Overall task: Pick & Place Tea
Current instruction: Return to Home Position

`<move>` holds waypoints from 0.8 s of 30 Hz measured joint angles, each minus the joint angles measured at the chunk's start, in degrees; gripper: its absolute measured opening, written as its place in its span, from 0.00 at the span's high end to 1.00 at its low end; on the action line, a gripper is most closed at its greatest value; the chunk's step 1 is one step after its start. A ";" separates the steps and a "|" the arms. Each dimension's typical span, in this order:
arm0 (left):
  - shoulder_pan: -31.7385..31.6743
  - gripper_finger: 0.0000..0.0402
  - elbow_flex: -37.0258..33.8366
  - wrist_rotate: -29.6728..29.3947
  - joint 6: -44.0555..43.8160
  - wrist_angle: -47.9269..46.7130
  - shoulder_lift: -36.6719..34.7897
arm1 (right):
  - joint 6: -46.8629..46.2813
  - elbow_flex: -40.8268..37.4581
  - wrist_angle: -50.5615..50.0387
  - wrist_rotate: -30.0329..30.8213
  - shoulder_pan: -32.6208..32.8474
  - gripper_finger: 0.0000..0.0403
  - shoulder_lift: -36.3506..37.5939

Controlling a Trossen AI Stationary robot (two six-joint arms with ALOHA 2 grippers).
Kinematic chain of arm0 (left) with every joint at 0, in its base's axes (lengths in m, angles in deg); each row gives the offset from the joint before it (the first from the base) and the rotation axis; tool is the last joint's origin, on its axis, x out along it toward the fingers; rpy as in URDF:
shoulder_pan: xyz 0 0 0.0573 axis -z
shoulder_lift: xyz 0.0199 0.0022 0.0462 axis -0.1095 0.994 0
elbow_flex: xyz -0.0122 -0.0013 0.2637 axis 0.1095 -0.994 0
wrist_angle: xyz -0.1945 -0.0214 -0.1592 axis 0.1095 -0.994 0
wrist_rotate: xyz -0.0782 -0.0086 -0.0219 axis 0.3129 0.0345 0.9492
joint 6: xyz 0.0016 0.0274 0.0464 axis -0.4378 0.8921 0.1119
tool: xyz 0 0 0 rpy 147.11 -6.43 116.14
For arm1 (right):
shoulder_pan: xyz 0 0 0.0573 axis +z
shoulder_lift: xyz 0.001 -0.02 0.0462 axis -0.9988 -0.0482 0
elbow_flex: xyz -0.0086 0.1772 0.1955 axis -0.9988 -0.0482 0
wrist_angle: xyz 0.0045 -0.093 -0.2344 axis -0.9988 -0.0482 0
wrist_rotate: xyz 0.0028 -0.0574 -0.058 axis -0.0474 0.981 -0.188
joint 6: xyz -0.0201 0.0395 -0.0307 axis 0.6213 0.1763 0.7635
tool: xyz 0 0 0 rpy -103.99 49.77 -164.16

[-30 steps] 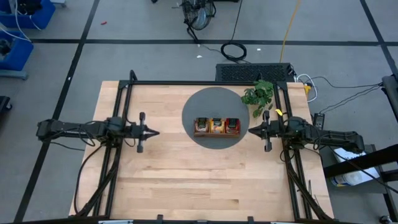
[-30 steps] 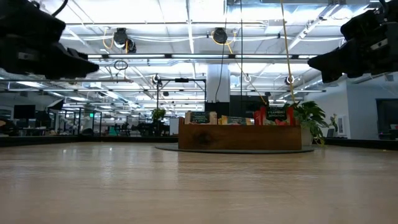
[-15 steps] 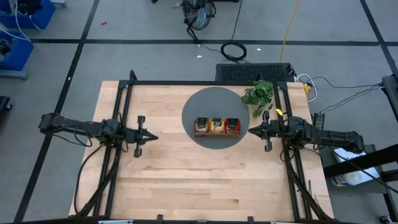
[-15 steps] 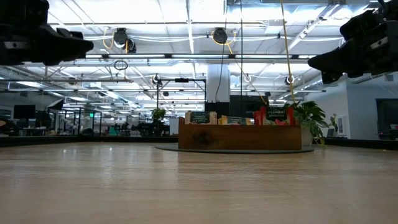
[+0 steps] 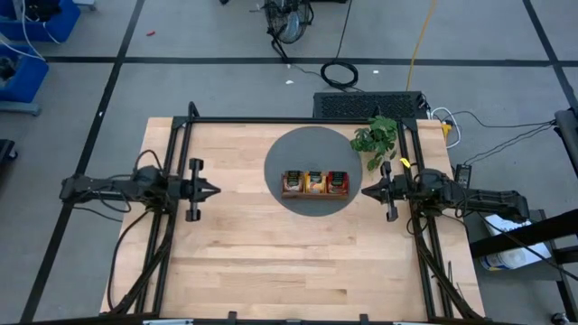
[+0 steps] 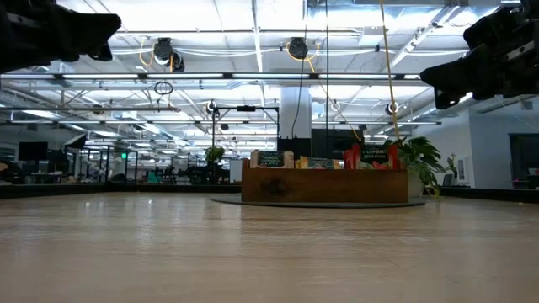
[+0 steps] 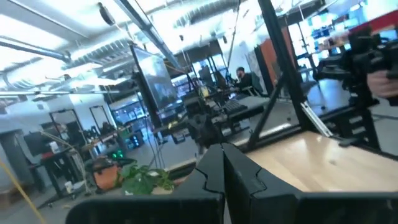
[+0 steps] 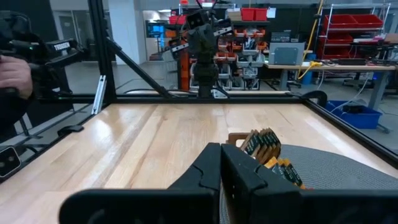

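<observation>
The tea is several small sachets standing on edge in the compartments of a brown wooden tray. The tray rests on a round grey mat at the table's middle. In the low view the sachets' tops stick up above the tray's wall. My left gripper hangs shut above the table, left of the mat, and points toward the tray. My right gripper hangs shut at the mat's right edge, with the sachets just ahead of its fingers. Neither holds anything.
A green leafy plant stands at the mat's far right, close behind my right arm. A black frame runs along the table's left, far and right sides. Bare wooden tabletop spreads across the near half.
My left gripper has risen and drawn back a little toward the table's left edge, and its tip has tilted upward. It has stayed shut. The tray and the tea have not moved.
</observation>
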 joint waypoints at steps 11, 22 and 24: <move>2.15 1.00 0.75 -1.96 -2.02 -22.16 -8.26 | 0.11 0.00 -0.31 0.03 0.00 1.00 0.00; 4.90 1.00 0.35 -5.97 -1.54 -23.54 -8.19 | 1.77 0.00 -0.39 1.60 0.00 1.00 0.02; 5.00 1.00 0.35 -5.97 -1.52 -23.56 -8.19 | 1.73 0.00 -0.57 1.62 0.00 1.00 0.00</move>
